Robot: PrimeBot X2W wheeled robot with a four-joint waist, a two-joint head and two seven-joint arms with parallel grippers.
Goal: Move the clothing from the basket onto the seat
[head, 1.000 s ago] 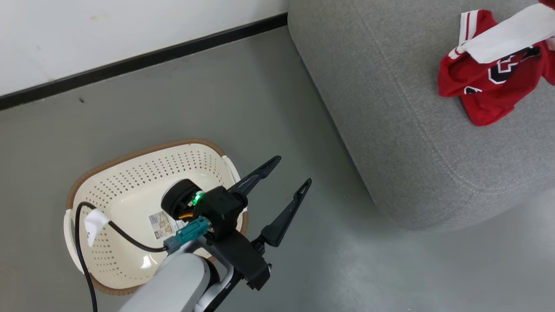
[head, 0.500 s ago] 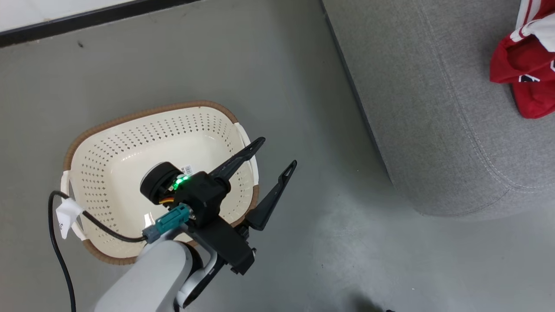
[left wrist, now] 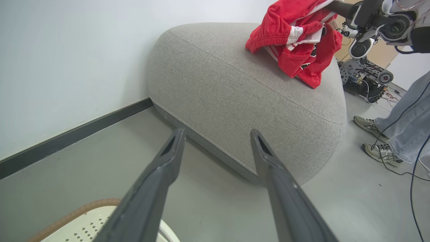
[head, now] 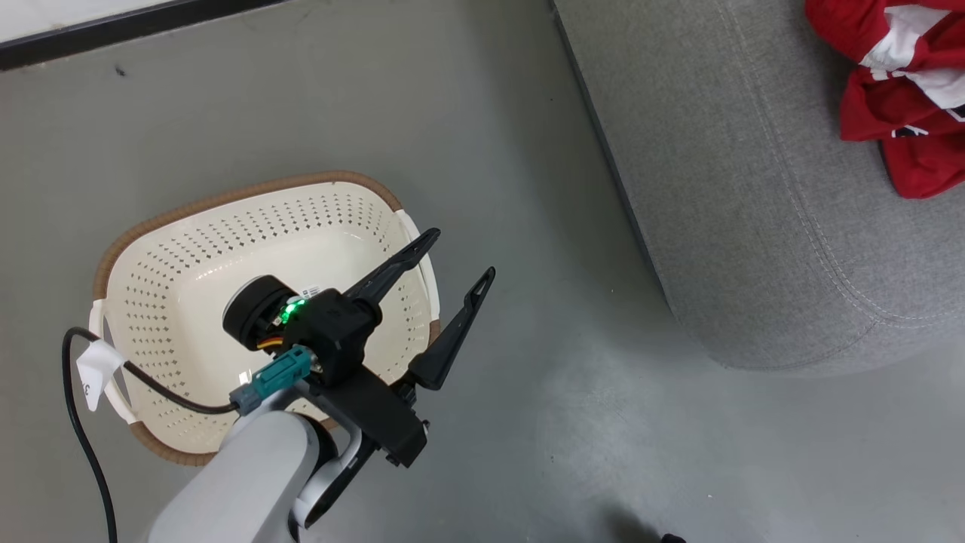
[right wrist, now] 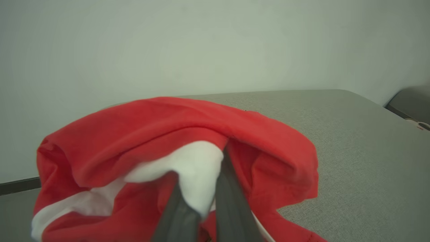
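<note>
Head view, lower left: pale L forearm [head: 249, 483] w/ black cable [head: 151, 385] & white tag. Left gripper [head: 463, 251] hangs over the basket's right rim, fingers [head: 392, 268] spread wide, nothing between them.

Basket [head: 249, 188] sits on the floor at centre-left: cream perforated walls, brown rim, bare bottom partly hidden by the wrist. Its rim also shows bottom left in L wrist view [left wrist: 84, 210], under the parted left gripper [left wrist: 217, 131].

Floor [head: 528, 151]: smooth grey, dull sheen, few scuffs. The seat [head: 754, 188] fills the upper right, grey woven fabric w/ rounded edge & stitched seam, well apart from the basket.

Clothing [head: 905, 98] lies on the seat top, far upper right: red heap w/ white trim. R wrist view: right gripper [right wrist: 200, 164] fingers pressed together, pinching a white-trim fold of the clothing [right wrist: 134, 134].

Behind: white wall, black baseboard [head: 113, 23] along the top left. L wrist view, right edge: a person's legs & shoes [left wrist: 369, 126], wheeled gear [left wrist: 362, 77] beyond the seat [left wrist: 235, 84].
</note>
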